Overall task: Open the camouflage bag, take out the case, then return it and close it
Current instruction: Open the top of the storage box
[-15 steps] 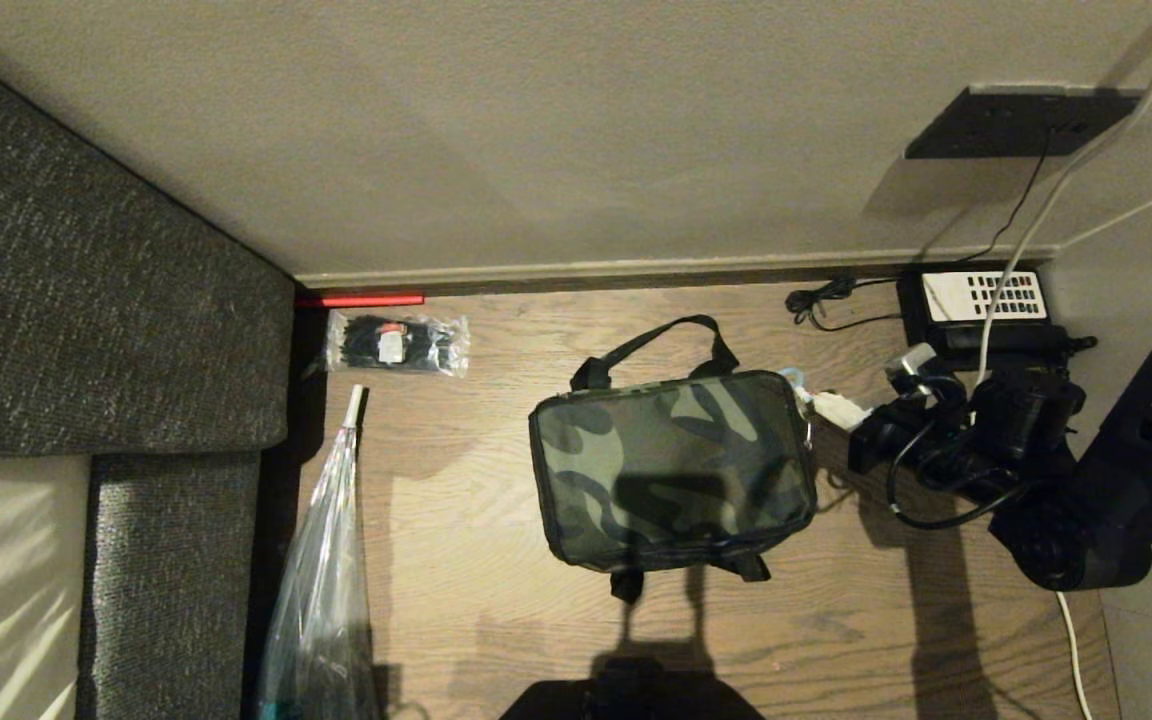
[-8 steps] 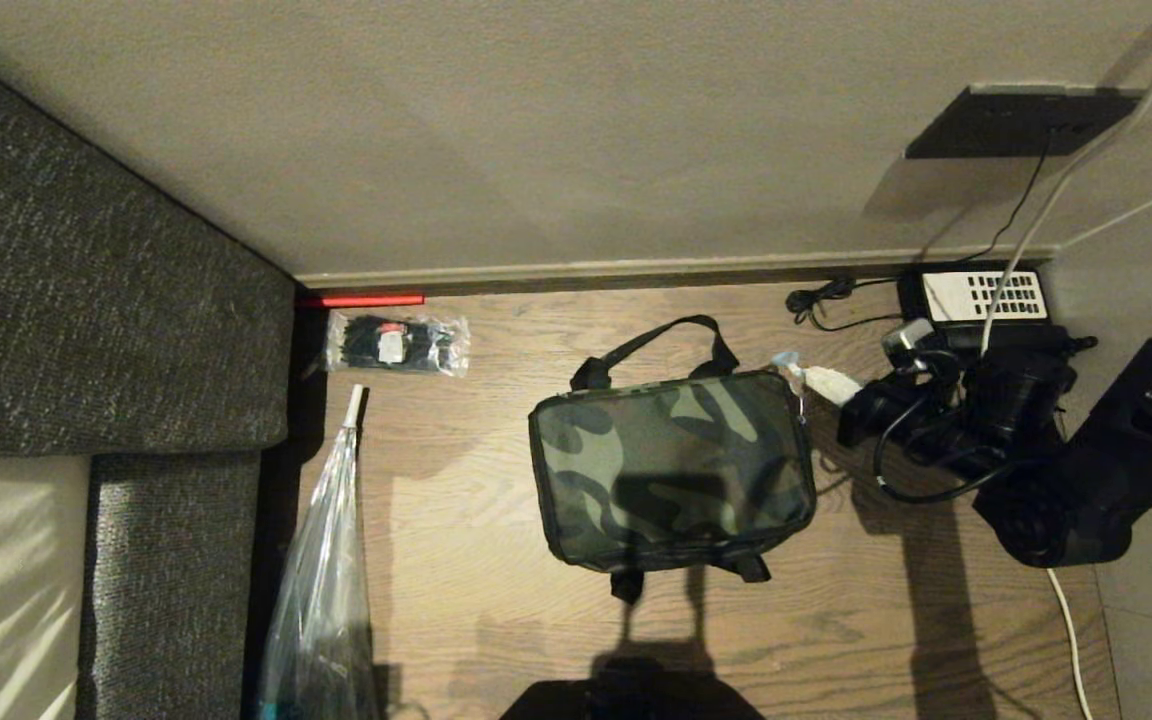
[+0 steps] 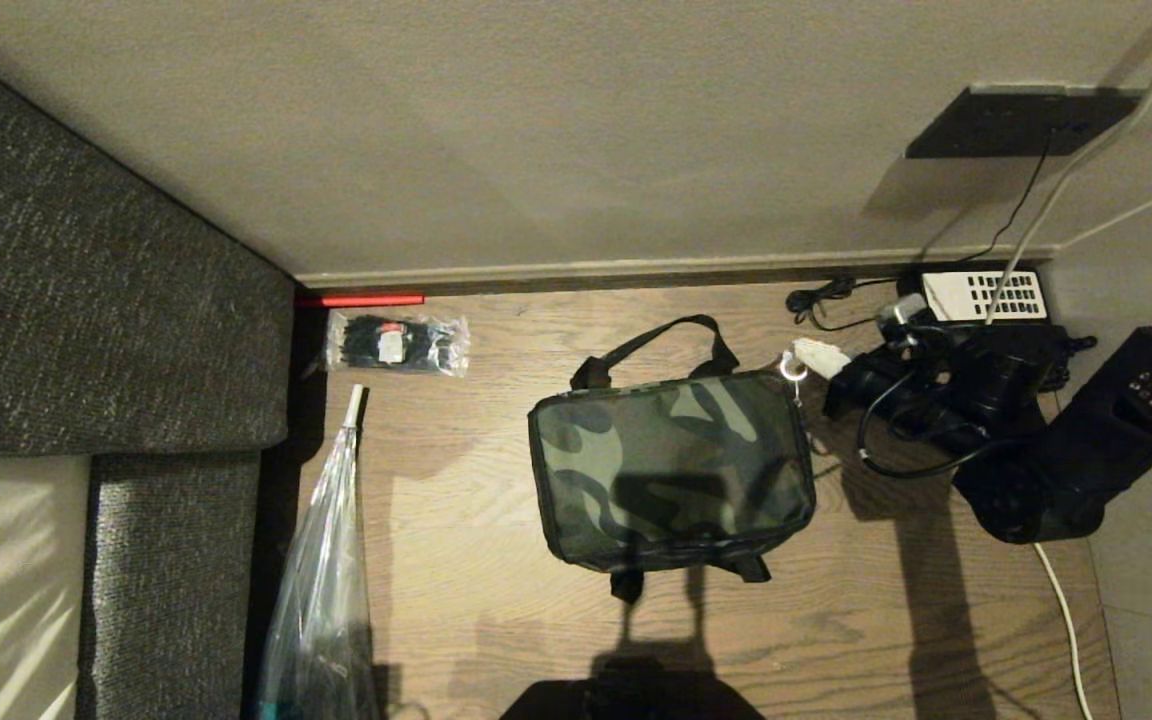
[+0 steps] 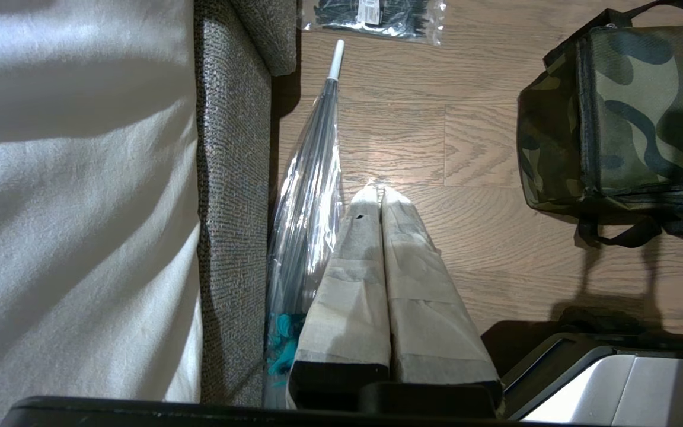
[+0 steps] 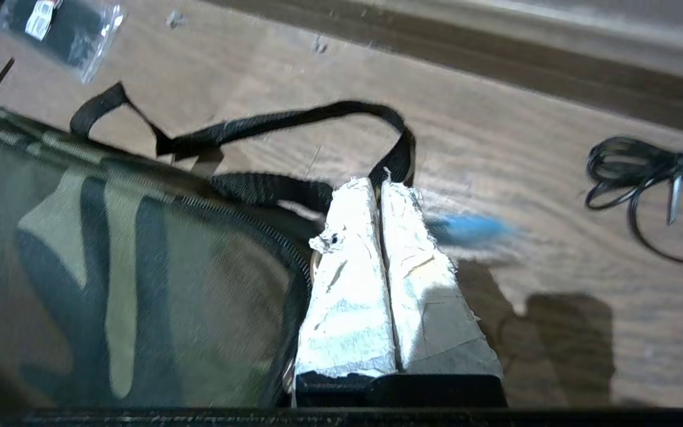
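With the right end effector [image 3: 804, 358] pinched together on the zipper-pull ring [image 3: 792, 368], draw steadily along the zip line of the soft green-tan-black camouflage bag [image 3: 671, 468] without lifting.

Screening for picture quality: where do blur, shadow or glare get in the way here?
Right wrist view: motion blur smears the camouflage bag and a blue tag beside the right gripper. Head view: a dark shadow lies across the bag's top. Left wrist view: sharp, with a bright sheen on the floor.
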`<state>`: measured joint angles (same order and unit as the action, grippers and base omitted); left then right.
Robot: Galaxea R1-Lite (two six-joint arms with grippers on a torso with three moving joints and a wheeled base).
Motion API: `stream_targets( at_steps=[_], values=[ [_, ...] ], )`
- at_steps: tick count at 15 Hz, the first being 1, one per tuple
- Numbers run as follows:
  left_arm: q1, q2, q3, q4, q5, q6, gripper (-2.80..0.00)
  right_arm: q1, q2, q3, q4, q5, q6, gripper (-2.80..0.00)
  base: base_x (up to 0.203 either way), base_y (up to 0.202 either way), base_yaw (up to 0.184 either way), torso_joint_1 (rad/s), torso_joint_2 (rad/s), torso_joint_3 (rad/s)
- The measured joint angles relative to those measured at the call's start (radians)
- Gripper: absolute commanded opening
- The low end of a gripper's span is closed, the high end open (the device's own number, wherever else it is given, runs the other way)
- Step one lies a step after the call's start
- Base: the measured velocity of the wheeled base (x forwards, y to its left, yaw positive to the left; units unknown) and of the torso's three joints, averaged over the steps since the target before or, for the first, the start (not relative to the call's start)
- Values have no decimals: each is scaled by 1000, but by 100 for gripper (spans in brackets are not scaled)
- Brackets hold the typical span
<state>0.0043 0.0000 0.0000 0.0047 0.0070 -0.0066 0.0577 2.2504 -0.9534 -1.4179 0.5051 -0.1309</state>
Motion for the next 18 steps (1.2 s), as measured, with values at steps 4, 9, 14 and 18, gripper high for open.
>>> stream_targets(
  at_steps=[4, 9, 14, 18],
  values=[
    [0, 0, 0, 0, 0, -1, -280, 0, 5, -38, -3, 0, 24, -280, 0, 0, 0, 0, 0, 0],
    [0, 0, 0, 0, 0, 0, -280, 11, 6, -51, -2, -1, 66, -280, 0, 0, 0, 0, 0, 0],
    [0, 0, 0, 0, 0, -1, -280, 40, 8, -92, -4, -4, 149, -280, 0, 0, 0, 0, 0, 0],
    [0, 0, 0, 0, 0, -1, -280, 41, 8, -61, -4, -6, 140, -280, 0, 0, 0, 0, 0, 0]
  ],
)
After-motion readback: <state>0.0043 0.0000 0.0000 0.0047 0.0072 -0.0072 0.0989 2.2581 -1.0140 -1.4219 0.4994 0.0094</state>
